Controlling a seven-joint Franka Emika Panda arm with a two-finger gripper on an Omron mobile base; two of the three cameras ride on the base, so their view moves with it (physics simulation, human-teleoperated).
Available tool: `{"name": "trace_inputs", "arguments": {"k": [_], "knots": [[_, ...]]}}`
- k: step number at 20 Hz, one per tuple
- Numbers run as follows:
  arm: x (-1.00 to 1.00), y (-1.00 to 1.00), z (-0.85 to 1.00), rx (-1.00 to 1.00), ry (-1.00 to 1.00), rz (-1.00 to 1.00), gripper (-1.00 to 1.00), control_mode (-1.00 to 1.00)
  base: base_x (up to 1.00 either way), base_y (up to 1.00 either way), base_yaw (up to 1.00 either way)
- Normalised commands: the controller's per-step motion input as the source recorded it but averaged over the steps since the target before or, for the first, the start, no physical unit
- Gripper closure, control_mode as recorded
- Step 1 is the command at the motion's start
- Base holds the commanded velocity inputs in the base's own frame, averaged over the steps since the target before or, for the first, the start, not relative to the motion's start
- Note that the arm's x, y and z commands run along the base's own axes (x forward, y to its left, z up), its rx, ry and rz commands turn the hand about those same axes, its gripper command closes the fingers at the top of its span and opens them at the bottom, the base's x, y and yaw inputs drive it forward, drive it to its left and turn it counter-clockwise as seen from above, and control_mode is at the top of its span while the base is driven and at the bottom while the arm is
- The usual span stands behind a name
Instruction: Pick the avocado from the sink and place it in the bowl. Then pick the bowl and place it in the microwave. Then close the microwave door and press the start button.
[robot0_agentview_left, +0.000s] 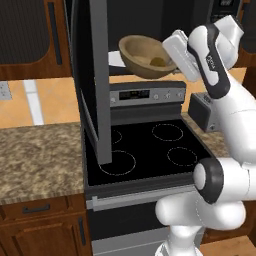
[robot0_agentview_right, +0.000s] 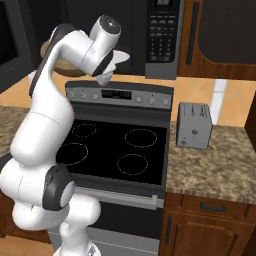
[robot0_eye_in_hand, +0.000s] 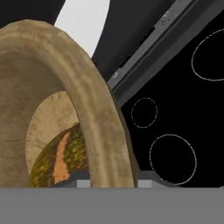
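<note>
Stove (robot0_agentview_left: 150, 145): black glass top, ring-marked burners, silver control strip behind; sits directly below the work zone. Granite counter (robot0_agentview_left: 40, 155) at 9 o'clock of the stove in the left base view. In the right base view a grey toaster (robot0_agentview_right: 194, 125) stands on the counter at 3 o'clock of the stove, well apart from the arm.

Microwave door (robot0_agentview_left: 95, 75) hangs wide open, seen nearly edge-on, silver-grey frame edge toward the camera, dark glass; its lower corner reaches down over the left burners in the left base view. It stands at 9 o'clock of the bowl, near but apart.

Gripper (robot0_agentview_left: 172, 50) is raised in front of the microwave (robot0_agentview_right: 160, 35) opening, pinching the bowl (robot0_agentview_left: 146, 56) by its rim at the bowl's 3 o'clock side. In the hand view the thick rim runs down between the fingertips, one finger inside, one outside.

Bowl: tan-brown, wood-textured, held off any surface and tilted, opening toward 1 o'clock in the left base view. White turntable plate (robot0_eye_in_hand: 83, 24) shows beyond the rim in the hand view.

Avocado (robot0_eye_in_hand: 61, 159) lies inside the bowl at its low side, against the inner wall; skin mottled olive-brown with an orange streak
</note>
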Motion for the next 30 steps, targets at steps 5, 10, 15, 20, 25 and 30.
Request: {"name": "trace_inputs", "arguments": {"k": [5,10,15,20,25,30], "knots": [[1.00,0.13,0.21,0.00,-0.06,-0.08,1.00,-1.00,0.00,0.00,0.00],[1.00,0.11,0.00,0.00,0.00,-0.08,1.00,-1.00,0.00,0.00,0.00],[0.82,0.13,0.00,0.00,-0.01,-0.07,-1.00,-1.00,0.00,0.00,0.00],[0.02,0.05,0.00,0.00,-0.08,-0.04,-1.00,-1.00,0.00,0.00,0.00],[-1.00,0.00,-0.18,0.00,-0.32,0.00,-1.00,-1.00,0.00,0.00,0.00],[-1.00,0.06,-0.61,0.00,-0.14,0.00,-1.00,-1.00,0.00,0.00,0.00]]}}
